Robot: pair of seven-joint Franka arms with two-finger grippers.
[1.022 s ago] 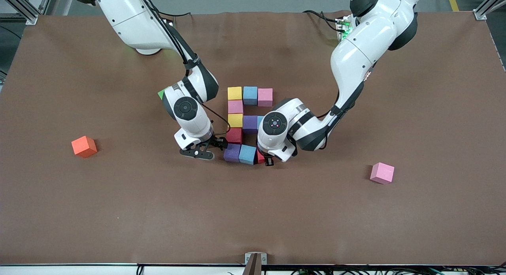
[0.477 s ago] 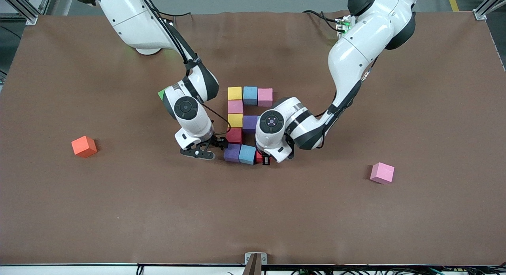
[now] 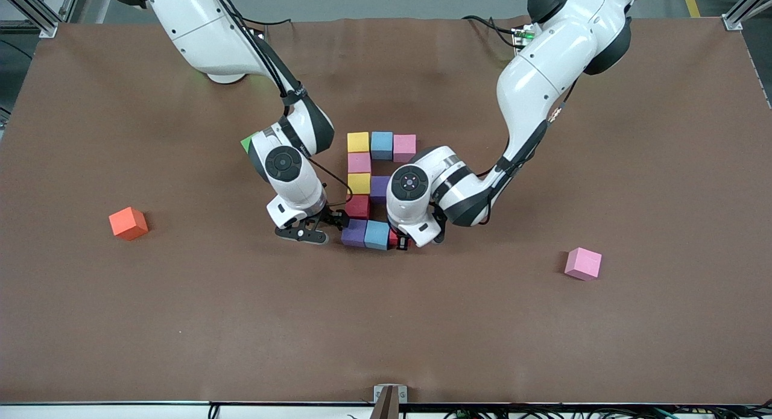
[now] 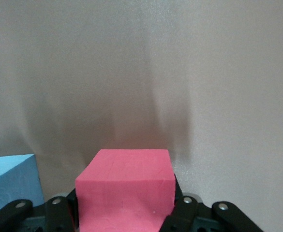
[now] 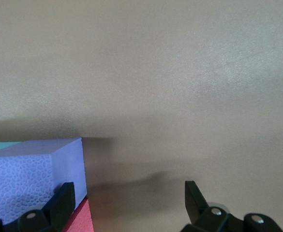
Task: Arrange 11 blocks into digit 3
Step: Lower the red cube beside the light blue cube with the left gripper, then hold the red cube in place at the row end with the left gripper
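Observation:
The blocks form a blocky figure mid-table: a row of yellow [image 3: 357,142], light blue [image 3: 381,144] and pink [image 3: 404,148], with pink, yellow, purple [image 3: 380,188] and red [image 3: 357,207] cubes below it. The nearest row holds purple [image 3: 354,232] and light blue [image 3: 377,234]. My left gripper [image 3: 401,242] is shut on a red cube [image 4: 125,188] low at that row's end, a small gap from the light blue cube [image 4: 8,183]. My right gripper [image 3: 307,229] stands open and empty by the purple cube [image 5: 35,174].
A loose pink cube [image 3: 582,263] lies toward the left arm's end of the table. An orange cube [image 3: 128,223] lies toward the right arm's end. A green cube [image 3: 245,143] peeks out from under the right arm. The left arm covers part of the figure's middle row.
The left gripper has carried the red cube sideways toward the light blue cube of the nearest row. The right arm has not moved.

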